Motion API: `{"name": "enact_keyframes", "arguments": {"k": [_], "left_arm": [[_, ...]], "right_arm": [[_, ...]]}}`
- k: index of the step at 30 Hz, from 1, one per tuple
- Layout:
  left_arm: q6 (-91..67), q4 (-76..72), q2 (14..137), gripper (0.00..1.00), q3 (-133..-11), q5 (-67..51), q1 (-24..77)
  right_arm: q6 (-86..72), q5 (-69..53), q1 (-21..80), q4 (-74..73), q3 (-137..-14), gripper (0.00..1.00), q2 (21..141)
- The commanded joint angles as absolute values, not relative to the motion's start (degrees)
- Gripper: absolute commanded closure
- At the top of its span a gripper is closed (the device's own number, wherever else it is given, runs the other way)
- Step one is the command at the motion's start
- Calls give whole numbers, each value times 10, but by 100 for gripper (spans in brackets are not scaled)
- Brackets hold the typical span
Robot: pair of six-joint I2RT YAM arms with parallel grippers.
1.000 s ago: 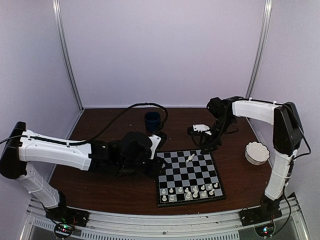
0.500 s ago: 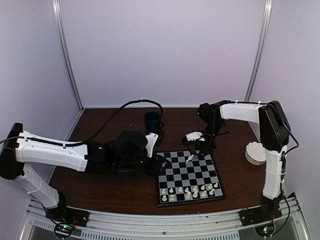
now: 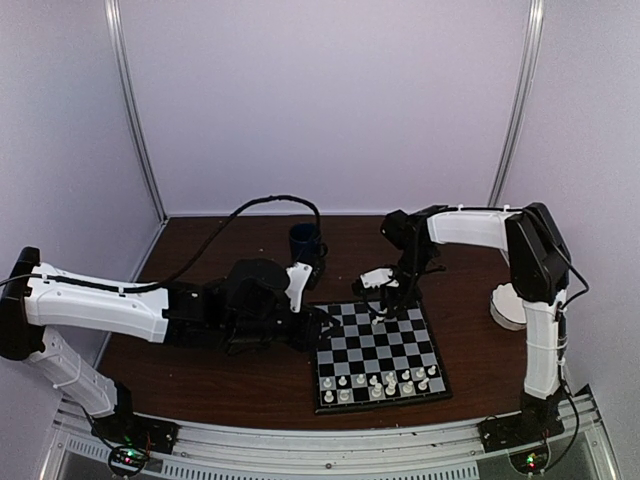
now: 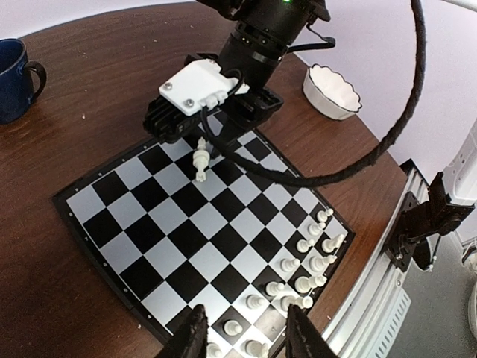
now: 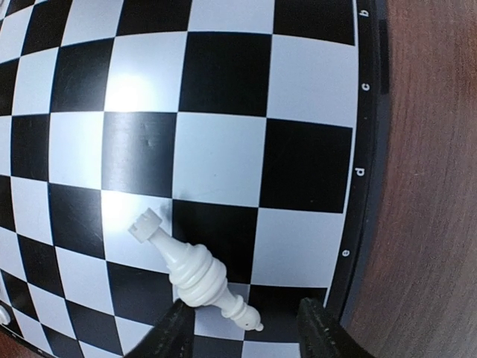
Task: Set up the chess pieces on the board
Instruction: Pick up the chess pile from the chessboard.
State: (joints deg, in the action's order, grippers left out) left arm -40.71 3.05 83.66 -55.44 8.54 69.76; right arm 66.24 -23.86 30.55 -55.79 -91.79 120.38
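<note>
Chess set-up station: contents at time of record

Table (image 3: pixel 200 380): dark brown wood, with pale walls on three sides.

Left arm (image 3: pixel 100 305): white and black, reaching low across the table from the left. It ends just beside the board's left edge.

Right arm (image 3: pixel 470 225): white and black, bent over from the right. Its wrist hangs above the far side of the board.

Board (image 3: pixel 365 345): flat and square, with black and pale checks and a thin black border. It lies on the table between the two arms.

Cable (image 3: pixel 270 210): black, looping up behind the left arm.

Mug (image 3: pixel 305 240): dark blue, upright on the table, beyond the board's far left corner.

Bowl (image 3: pixel 508 305): white with a scalloped rim, on the table well to the right of the board.

Left gripper (image 4: pixel 242 332): fingers spread with nothing between them, over the board's left edge.

Right gripper (image 5: pixel 247 317): fingers spread to either side of the lone piece's tip, with a gap showing on both sides.

Chess pieces (image 4: pixel 288 264): about a dozen, small and white. They stand grouped in the two rows along the board's near edge, some unevenly.

Lone piece (image 5: pixel 195 274): white and taller than the others, on a far square directly under the right gripper. It lies on its side.
</note>
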Motion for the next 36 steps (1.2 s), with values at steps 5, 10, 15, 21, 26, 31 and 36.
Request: {"name": "enact_keyframes", "arguments": {"k": [5, 10, 15, 21, 26, 31, 36], "left_arm": [[-416, 4, 830, 63, -539, 90, 699], [-416, 4, 836, 64, -540, 86, 699], [-420, -18, 839, 64, -540, 82, 698], [-426, -26, 848, 64, -538, 77, 698], [-427, -30, 854, 64, -539, 79, 698], [-425, -31, 858, 64, -541, 85, 698], [-425, -32, 861, 64, -541, 86, 698]], "right_arm": [[665, -222, 310, -566, -888, 64, 1204], [660, -225, 310, -561, -862, 72, 1192], [646, -238, 310, -557, -834, 78, 1170], [617, -251, 310, -535, -808, 85, 1152], [583, -266, 310, -523, -797, 90, 1137], [564, -272, 309, -516, -788, 91, 1133], [550, -291, 302, -520, -789, 92, 1128]]}}
